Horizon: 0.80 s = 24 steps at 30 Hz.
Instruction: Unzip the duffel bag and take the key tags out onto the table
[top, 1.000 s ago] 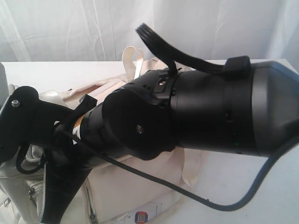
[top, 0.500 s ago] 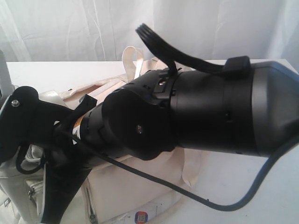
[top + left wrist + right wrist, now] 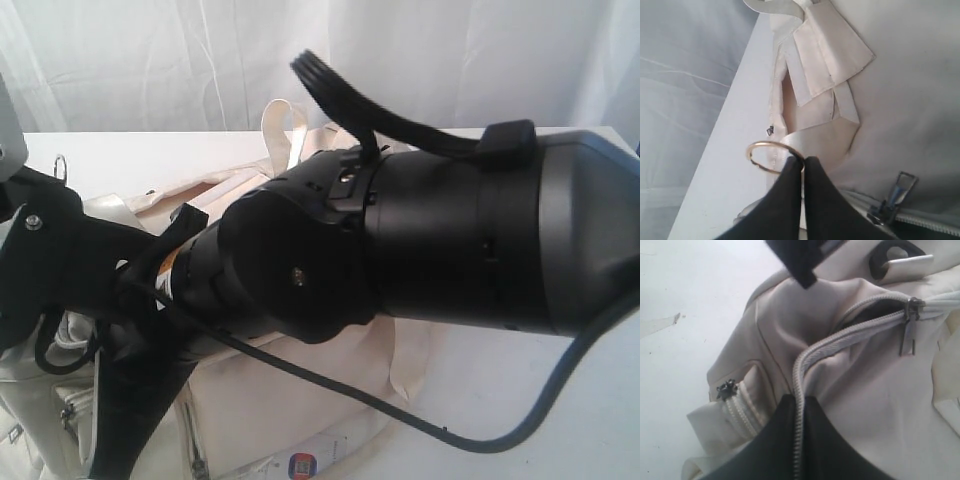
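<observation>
One large cream fabric duffel bag [image 3: 300, 400] lies on the wide white table [image 3: 130, 150], spreading from 7 to 5 o'clock under the bulky black right arm [image 3: 450, 240]. A pale draped curtain [image 3: 150, 60] hangs at 12 o'clock. The left gripper [image 3: 803, 161] is pinched together on a thin metal ring [image 3: 765, 143], at 9 o'clock. The right gripper [image 3: 799, 399] is clamped on the bag's pale grey zipper track [image 3: 840, 340].

Soft, even light leaves faint shadows and washes the table [image 3: 725, 165] beyond the left gripper [image 3: 799, 162] nearly blank, the ring [image 3: 762, 145] at its tips is sharp, and both it and the right gripper [image 3: 797, 401] blur black near the lens.
</observation>
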### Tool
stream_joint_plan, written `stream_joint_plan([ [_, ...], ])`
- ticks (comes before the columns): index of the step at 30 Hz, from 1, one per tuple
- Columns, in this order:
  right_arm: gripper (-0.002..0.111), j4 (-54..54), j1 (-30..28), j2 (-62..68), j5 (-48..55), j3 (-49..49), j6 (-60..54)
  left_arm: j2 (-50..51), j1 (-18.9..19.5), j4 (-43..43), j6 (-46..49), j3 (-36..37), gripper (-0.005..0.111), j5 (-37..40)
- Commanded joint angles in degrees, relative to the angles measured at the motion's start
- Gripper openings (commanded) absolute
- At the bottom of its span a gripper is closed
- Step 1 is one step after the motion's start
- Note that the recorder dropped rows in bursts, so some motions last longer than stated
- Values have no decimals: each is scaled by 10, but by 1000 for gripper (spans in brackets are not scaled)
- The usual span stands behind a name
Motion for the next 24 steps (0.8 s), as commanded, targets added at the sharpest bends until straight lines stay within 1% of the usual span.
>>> stream_joint_plan([
  [1,0,4,-1,-5,21,2,4,-4,-1,-3,-29,-19,0,73],
  [5,0,4,-1,-5,25,2,4,-11,-1,-3,-60,-46,0,182],
  [6,0,4,-1,-5,26,2,4,-18,-1,-4,-83,-61,0,215],
  [8,0,4,-1,-5,26,2,4,-34,-1,-4,-126,-87,0,239],
  [12,0,4,-1,-5,26,2,4,-41,-1,7,-146,-126,0,328],
  [13,0,4,-1,-5,26,2,5,-41,-1,19,-159,-127,0,333],
  [14,0,4,-1,-5,28,2,6,-40,-1,57,-198,-128,0,337],
  [16,0,4,-1,-5,30,2,13,-39,-1,168,-294,-128,0,340],
  [17,0,4,-1,-5,30,2,17,-34,-1,255,-374,-128,0,355],
  [19,0,4,-1,-5,33,2,19,-16,-1,374,-470,-128,0,399],
  [20,0,4,-1,-5,33,2,19,-8,-1,398,-488,-128,0,407],
  [24,0,4,-1,-5,40,2,19,33,-1,399,-495,-128,0,407],
])
